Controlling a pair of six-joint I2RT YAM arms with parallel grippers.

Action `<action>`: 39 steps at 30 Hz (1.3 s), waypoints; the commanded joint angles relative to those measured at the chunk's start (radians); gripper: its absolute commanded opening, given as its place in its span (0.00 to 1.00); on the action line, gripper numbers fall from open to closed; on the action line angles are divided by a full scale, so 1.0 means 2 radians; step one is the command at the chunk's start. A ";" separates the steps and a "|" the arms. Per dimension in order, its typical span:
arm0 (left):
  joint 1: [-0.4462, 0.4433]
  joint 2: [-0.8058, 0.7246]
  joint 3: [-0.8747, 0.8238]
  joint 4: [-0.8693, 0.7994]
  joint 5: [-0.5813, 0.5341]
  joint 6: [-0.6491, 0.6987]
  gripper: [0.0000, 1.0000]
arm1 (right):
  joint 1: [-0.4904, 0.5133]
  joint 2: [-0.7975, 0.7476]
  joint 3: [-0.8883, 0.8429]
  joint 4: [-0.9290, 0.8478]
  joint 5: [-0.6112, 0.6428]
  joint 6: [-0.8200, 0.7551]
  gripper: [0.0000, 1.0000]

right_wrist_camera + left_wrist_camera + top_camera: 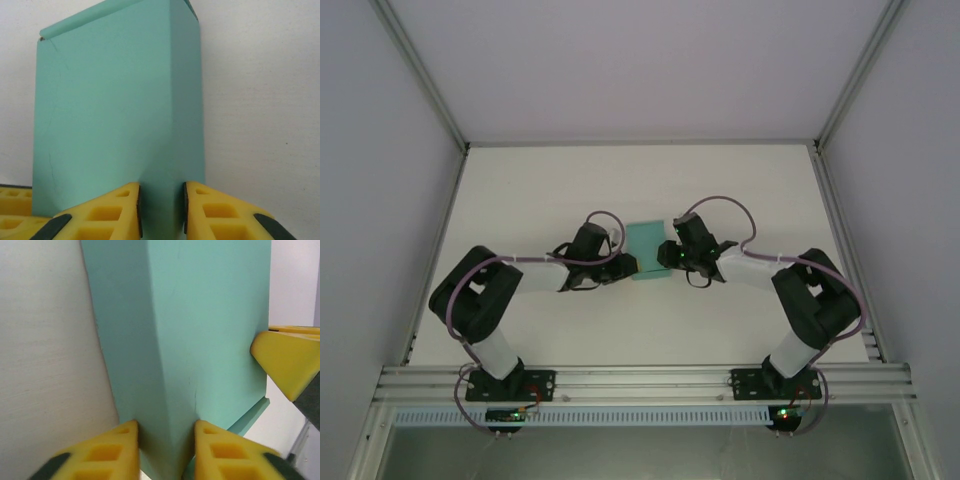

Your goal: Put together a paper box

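Holding confirmed on both sides: the teal-green thin-card paper box [645, 251] lies at the centre of the top view, over the white surface [620, 190], between the two arms; whether it rests there or is lifted cannot be told. Left tool [165, 429], at the bottom of its wrist view, is closed to a narrow gap on a folded ridge of the paper box, with a yellow finger touching the card on each side. Right tool [161, 189], at the bottom of its own view, pinches a corner edge likewise. The box appears formed; a thin flap lip shows at lower right of the left wrist view. Judgement: the step in hand is squaring and closing. Recommended: light, even pressure from both tools, since thin card creases readily; press along folds, not across panels; release one tool at a time so the box neither springs nor slides
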 commanded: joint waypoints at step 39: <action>0.274 -0.231 -0.194 0.197 -0.339 0.401 0.99 | -0.298 -0.219 -0.317 0.401 0.066 -0.300 0.99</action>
